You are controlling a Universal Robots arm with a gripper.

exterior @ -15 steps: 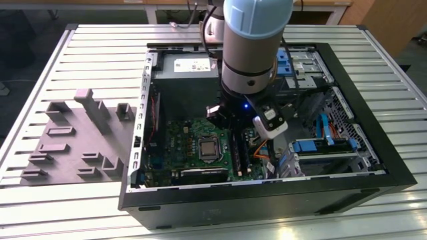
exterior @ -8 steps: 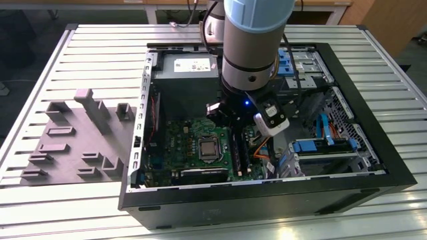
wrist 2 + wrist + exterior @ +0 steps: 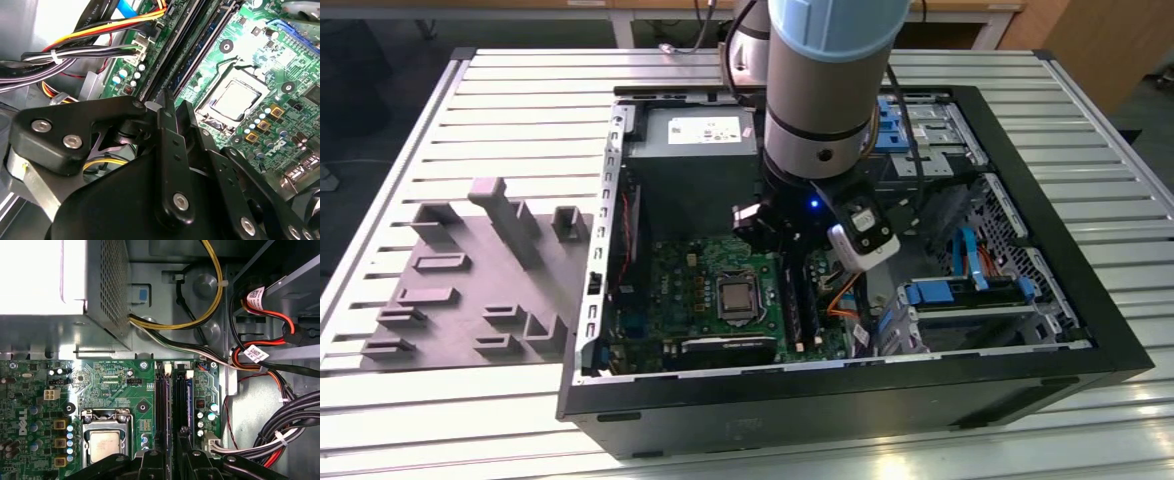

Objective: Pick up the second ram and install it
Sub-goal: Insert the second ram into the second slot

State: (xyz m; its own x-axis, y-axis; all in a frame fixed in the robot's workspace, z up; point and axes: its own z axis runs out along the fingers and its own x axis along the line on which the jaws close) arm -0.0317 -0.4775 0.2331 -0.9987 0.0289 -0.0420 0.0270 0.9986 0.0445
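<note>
1. The fingers (image 3: 167, 120) of the gripper (image 3: 175, 107) are drawn narrow, with only a slit between them; nothing can be seen clamped there.
2. The second ram (image 3: 181, 400) is seen on edge in a slot of the motherboard (image 3: 110, 375), its near end running under the fingertips; contact cannot be made out.
3. The processor (image 3: 104, 445) is seated beside the slots.
4. A bundle of cables (image 3: 280, 430) lies on the other side.
5. The computer case (image 3: 854, 400) is laid open on the table, with a grey tray (image 3: 480, 290) at the exterior view's left.

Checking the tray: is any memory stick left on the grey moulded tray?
No; the grey moulded tray holds just its own upright blocks in the exterior view.
</note>
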